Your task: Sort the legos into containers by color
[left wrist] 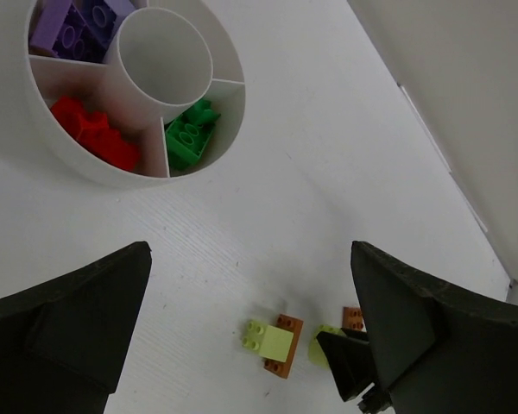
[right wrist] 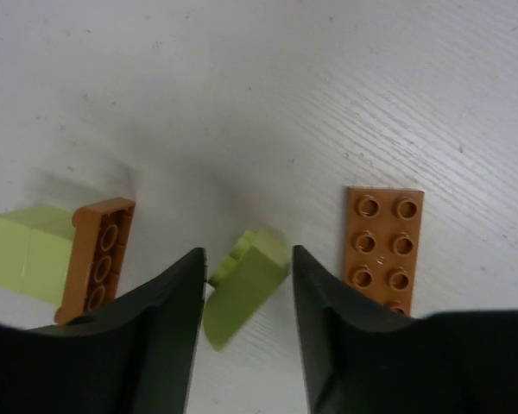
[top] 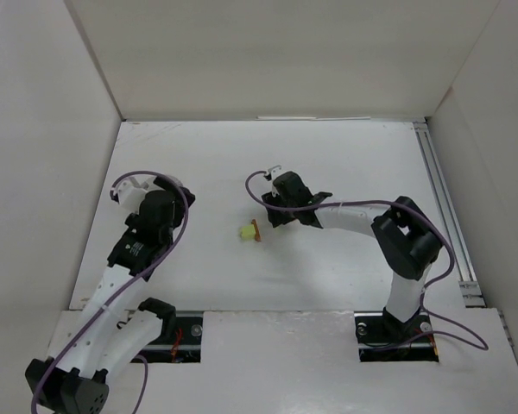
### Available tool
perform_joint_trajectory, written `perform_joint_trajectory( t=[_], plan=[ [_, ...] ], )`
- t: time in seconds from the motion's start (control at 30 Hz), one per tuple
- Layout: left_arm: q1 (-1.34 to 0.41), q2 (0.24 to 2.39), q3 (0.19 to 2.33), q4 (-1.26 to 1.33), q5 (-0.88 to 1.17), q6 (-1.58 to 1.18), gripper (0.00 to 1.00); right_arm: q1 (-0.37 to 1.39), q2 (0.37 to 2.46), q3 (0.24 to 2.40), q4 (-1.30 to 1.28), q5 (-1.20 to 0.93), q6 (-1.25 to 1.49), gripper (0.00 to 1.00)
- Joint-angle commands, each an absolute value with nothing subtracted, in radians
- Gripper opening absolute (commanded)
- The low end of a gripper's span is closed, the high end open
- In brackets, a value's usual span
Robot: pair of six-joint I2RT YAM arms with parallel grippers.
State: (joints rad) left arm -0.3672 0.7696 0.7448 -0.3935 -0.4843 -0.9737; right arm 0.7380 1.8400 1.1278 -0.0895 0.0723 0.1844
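My right gripper [right wrist: 248,255] is closing its jaws around a small pale green brick [right wrist: 244,291] that lies tilted on the table. A flat orange-brown plate [right wrist: 384,246] lies just right of it. Left of it an orange-brown plate [right wrist: 97,259] stands on edge, joined to another pale green brick [right wrist: 24,254]. That joined pair also shows in the left wrist view [left wrist: 276,345] and in the top view [top: 249,231]. My left gripper [left wrist: 250,259] is open wide and empty above the table. Beyond it stands a round white divided container [left wrist: 34,112].
The container's compartments hold purple bricks [left wrist: 69,26], red bricks [left wrist: 95,134] and green bricks [left wrist: 190,134]. Its centre cup [left wrist: 125,60] shows nothing inside. White walls enclose the table, and a rail [top: 445,207] runs along the right side.
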Motion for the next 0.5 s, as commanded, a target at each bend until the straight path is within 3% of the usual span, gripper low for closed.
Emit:
perform_joint_trajectory(
  t=[0.0, 0.2, 0.47],
  plan=[
    [-0.371, 0.726, 0.735, -0.408, -0.541, -1.032, 1.0, 0.767, 1.867, 1.181, -0.048, 0.103, 0.215, 0.46],
    [-0.371, 0.706, 0.724, -0.446, -0.594, -1.077, 1.0, 0.787, 1.878, 1.222, -0.057, 0.094, 0.195, 0.21],
    [-0.371, 0.73, 0.724, -0.477, -0.615, -1.138, 1.0, 0.816, 1.888, 1.406, -0.026, 0.016, -0.102, 0.15]
  ],
)
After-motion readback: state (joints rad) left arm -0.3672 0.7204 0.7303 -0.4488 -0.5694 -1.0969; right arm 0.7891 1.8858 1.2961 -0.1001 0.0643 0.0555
